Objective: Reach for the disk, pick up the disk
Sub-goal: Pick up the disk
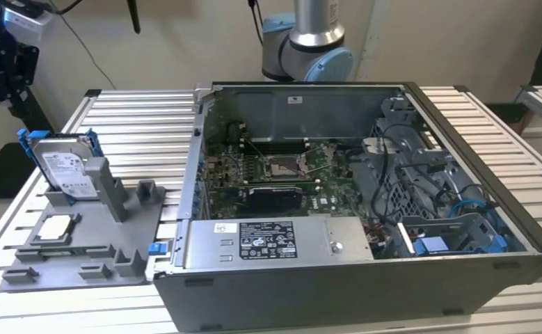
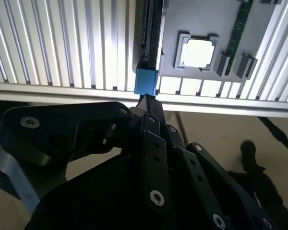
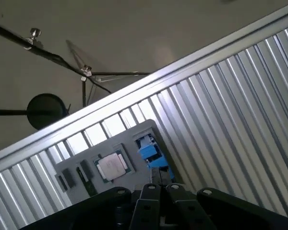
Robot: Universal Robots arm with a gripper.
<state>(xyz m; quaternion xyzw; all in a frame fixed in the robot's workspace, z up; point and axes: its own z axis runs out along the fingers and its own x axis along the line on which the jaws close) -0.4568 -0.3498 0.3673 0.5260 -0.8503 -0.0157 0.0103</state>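
The disk (image 1: 65,165), a silver-grey drive with a white label and a blue frame, stands upright in a slot of the grey fixture plate (image 1: 90,261) at the exterior view's left. My black gripper (image 1: 4,78) hangs in the air above and beyond it, apart from it, toward the table's left edge. In the second wrist view the disk is seen edge-on, its blue frame corner (image 2: 146,80) just past the gripper (image 2: 150,103). The first wrist view shows the disk's blue frame (image 3: 149,151) ahead of the gripper (image 3: 157,188).
A small silver square chip (image 1: 56,226) (image 2: 197,51) (image 3: 113,165) lies in a pocket of the fixture plate, beside a green memory stick (image 2: 238,28). An open computer case (image 1: 364,209) fills the slatted table's (image 1: 145,125) middle and right. The arm's base (image 1: 306,49) stands behind it.
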